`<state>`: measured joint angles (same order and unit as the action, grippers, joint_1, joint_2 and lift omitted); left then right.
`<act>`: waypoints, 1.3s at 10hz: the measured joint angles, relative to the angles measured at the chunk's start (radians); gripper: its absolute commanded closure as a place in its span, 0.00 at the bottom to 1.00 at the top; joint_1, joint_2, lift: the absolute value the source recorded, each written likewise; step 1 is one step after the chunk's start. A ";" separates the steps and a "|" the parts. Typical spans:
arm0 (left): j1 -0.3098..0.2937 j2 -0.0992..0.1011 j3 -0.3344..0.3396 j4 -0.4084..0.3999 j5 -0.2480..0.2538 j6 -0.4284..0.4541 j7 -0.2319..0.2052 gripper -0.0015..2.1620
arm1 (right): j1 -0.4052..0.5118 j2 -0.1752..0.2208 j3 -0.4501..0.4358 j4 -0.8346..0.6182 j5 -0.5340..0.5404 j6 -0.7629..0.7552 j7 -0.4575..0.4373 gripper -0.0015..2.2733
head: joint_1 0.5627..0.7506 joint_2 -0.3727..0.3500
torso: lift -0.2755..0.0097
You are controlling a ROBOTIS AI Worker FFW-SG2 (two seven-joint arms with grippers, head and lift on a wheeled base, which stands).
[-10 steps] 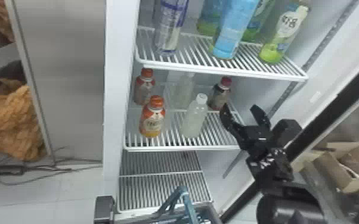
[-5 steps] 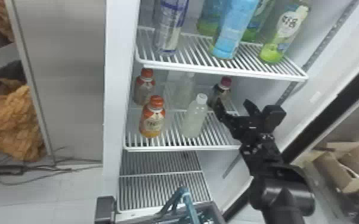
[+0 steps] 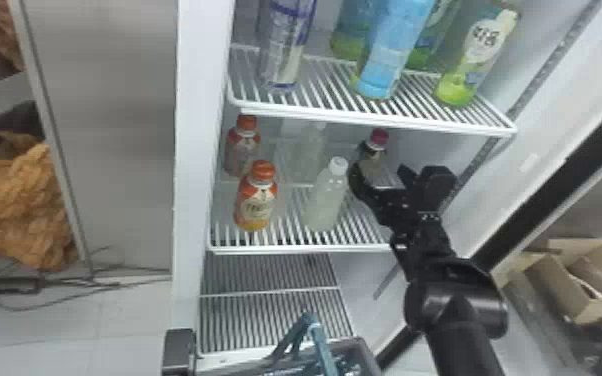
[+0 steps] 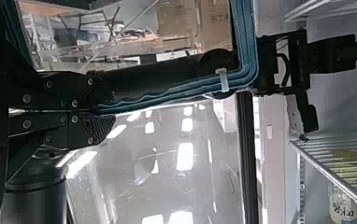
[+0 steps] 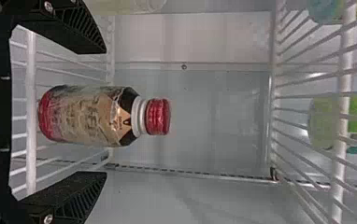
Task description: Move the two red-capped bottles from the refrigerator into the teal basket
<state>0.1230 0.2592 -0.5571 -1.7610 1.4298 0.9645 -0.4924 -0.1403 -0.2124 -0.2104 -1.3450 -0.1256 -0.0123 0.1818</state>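
R gripper (image 5: 104,112) wide, empty, w/ fingers either side of red-capped bottle (image 5: 85,115); L gripper (image 4: 111,111) clamped on handle (image 4: 181,92) of teal basket (image 3: 321,350).
Btl upright on mid shelf (image 3: 305,249), toward its R side; basket below shelf front. Prob. light, semi-stiff plastic, slippery if wet; best grip approx. mid-body, below shoulder. Red cap, white neck ring, dark shoulder, tan label, red base.

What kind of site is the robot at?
Possibly a storeroom or lab, at an open upright refrigerator: white wire shelves hold bottled drinks such as the orange-capped bottle, and an open brown cardboard box and loose black cables lie outside.
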 measured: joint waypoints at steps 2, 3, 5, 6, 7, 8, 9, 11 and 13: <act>-0.003 0.000 -0.004 0.000 0.002 0.000 0.000 0.52 | -0.037 -0.003 0.018 0.044 0.010 0.000 -0.018 0.03 | 0.70 0.03 | 0.17; -0.003 0.000 -0.006 0.000 0.002 0.000 0.000 0.52 | -0.056 -0.005 0.021 0.066 0.016 0.000 -0.027 0.04 | 0.70 0.03 | 0.17; -0.004 0.001 -0.009 0.001 0.005 0.000 0.000 0.52 | -0.091 -0.011 0.026 0.111 0.021 0.002 -0.033 0.05 | 0.70 0.03 | 0.17; -0.005 0.002 -0.010 0.002 0.006 0.000 0.000 0.52 | -0.106 -0.014 0.030 0.125 0.022 0.006 -0.035 0.07 | 0.70 0.03 | 0.17; -0.005 0.002 -0.011 0.003 0.006 0.000 0.000 0.52 | -0.117 -0.016 0.036 0.137 0.022 0.009 -0.036 0.10 | 0.70 0.03 | 0.17; -0.005 0.002 -0.012 0.003 0.006 0.000 0.000 0.52 | -0.125 -0.016 0.042 0.147 0.022 0.010 -0.040 0.14 | 0.70 0.03 | 0.17; -0.005 0.002 -0.013 0.003 0.006 0.000 0.000 0.52 | -0.130 -0.016 0.045 0.156 0.019 0.010 -0.045 0.20 | 0.70 0.03 | 0.17; -0.005 0.003 -0.013 0.003 0.008 0.000 0.000 0.52 | -0.134 -0.014 0.057 0.163 -0.017 0.013 -0.062 0.27 | 0.70 0.03 | 0.17; -0.005 0.005 -0.014 0.003 0.009 -0.001 0.000 0.52 | -0.131 -0.012 0.061 0.158 -0.041 0.024 -0.067 0.27 | 0.70 0.03 | 0.17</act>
<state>0.1177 0.2637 -0.5709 -1.7585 1.4386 0.9632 -0.4924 -0.2714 -0.2241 -0.1497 -1.1872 -0.1661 0.0112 0.1151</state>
